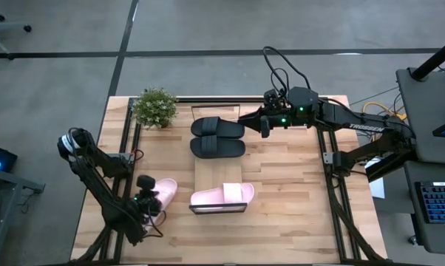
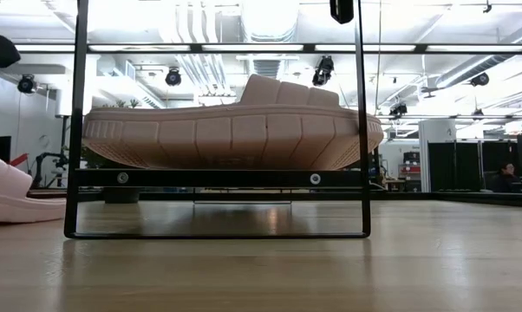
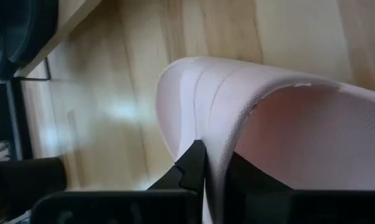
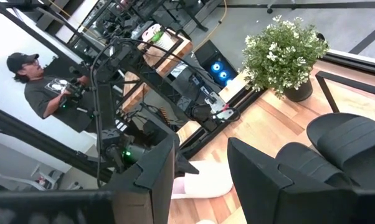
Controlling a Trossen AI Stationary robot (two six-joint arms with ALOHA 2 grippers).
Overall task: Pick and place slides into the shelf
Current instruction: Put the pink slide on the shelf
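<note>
**Three slides on the shelf, last pink one just getting picked up**

Quick status, left to right.

Over on the near left, the left pincer [image 1: 150, 201] is clamped down on the strap of the one loose pale pink open-toe slide [image 1: 160, 193], which sits on the light butcher-block wooden surface [image 1: 282, 214], just left of the shelf and not on it. In the left wrist view you can see the two dark fingers [image 3: 194, 163] squeezed narrow on the pink strap edge [image 3: 206, 106]. Looks to me like the grab is made but the lift hasn't happened yet.

Middle of the surface is the long narrow light-wood shelf with the thin dark frame [image 1: 208, 171]. Its near end already holds the other pale pink slide [image 1: 222, 196], lying crosswise; the low view shows it sitting right on the rack. At the far end are the two matte black slides [image 1: 217, 137], side by side, also crosswise.

Small green potted plant [image 1: 155, 107] sits at the far left corner, out of the way.

Far right, the right pincer [image 1: 265, 124] hangs just beside the black pair with its jaws partly open, holding nothing. Seems to be waiting.

So I'd call it three of four done. What's left: carry the last pink slide over to the bare stretch in the middle of the shelf.
</note>
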